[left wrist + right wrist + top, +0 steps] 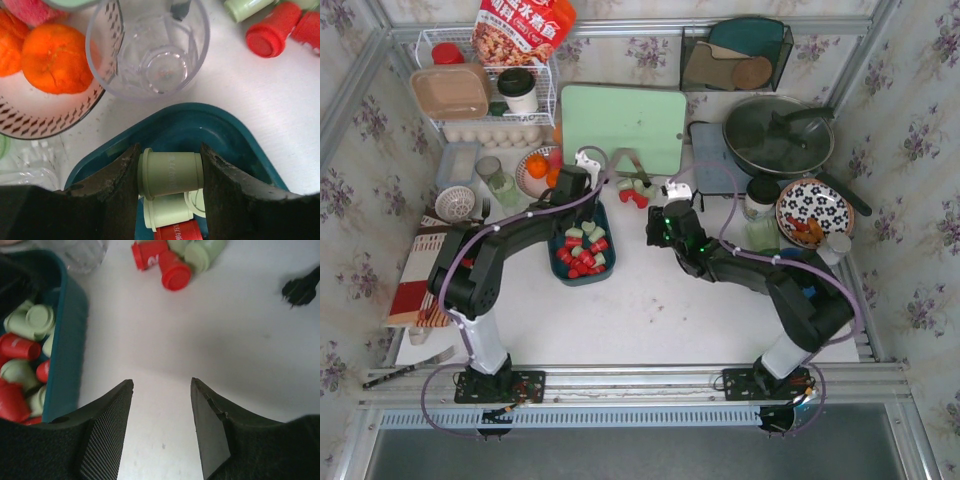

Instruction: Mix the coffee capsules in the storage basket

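The dark teal storage basket [582, 281] lies left of centre and holds several red and mint green coffee capsules [582, 252]. My left gripper [576, 212] hangs over the basket's far end, shut on a mint green capsule [170, 174] lying sideways between the fingers, just above the basket floor [225, 135]. More capsules lie under it [167, 212]. A few loose red and green capsules [635, 190] lie on the table beyond the basket and also show in the right wrist view [175, 275]. My right gripper [658, 225] is open and empty over bare table [161, 382], right of the basket wall [70, 340].
A clear plastic cup [150, 50] and a plate of oranges [50, 55] stand just beyond the basket. A green cutting board [623, 125], a pan [778, 135], a jar [760, 200] and a patterned bowl [815, 210] stand at the back and right.
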Available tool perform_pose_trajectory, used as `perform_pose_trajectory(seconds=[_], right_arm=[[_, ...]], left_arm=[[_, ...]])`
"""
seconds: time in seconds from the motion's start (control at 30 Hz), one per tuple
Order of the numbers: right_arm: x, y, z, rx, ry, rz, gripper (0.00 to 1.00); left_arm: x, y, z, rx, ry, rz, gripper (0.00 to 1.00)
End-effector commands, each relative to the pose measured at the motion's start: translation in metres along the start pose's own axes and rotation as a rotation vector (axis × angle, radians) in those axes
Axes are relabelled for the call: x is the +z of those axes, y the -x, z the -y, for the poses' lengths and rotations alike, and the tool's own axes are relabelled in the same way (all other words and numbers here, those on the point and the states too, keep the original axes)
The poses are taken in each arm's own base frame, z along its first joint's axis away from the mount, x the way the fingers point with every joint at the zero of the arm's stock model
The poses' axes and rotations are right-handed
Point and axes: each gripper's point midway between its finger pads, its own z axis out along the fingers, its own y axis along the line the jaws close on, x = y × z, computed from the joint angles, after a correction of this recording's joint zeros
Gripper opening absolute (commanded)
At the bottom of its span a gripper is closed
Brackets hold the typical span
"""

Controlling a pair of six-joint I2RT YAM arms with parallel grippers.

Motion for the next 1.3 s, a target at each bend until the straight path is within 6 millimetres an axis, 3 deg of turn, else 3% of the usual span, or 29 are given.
perform_pose_trajectory(seconds=[0.0,0.13,0.23,0.47,0.7,0.83,1.03,1.27], right_arm=[[0.027,0.049,0.001,-0.047,-0.059,0.195,0.58],[0.070,0.049,0.008,-0.109,-0.127,0.184,0.61],[0.097,0.051,0.008,-0.196,-0.131,0.157,0.58],[0.134,0.051,0.018,-0.381,-0.101,0.074,0.53],[0.158,0.028,0.023,-0.429,-0.065,-0.067,0.51],[0.165,0.017,0.021,-0.426,-0.043,-0.102,0.49],[0.179,0.011,0.023,-0.406,-0.059,-0.127,0.47],[0.185,0.002,0.031,-0.347,-0.107,-0.175,0.41]], left_arm=[[0.003,-0.012,-0.005,-0.063,0.035,-0.049,0.17],[0.000,-0.014,-0.008,-0.101,0.047,-0.051,0.35],[-0.007,-0.010,-0.006,-0.148,0.022,-0.047,0.41],[-0.026,-0.004,-0.013,-0.292,0.006,-0.063,0.63],[-0.030,-0.001,-0.010,-0.377,-0.057,-0.079,0.67],[-0.045,0.011,-0.006,-0.407,-0.092,-0.045,0.67],[-0.089,0.031,-0.002,-0.408,-0.153,0.054,0.68],[-0.135,0.031,-0.008,-0.370,-0.152,0.101,0.68]])
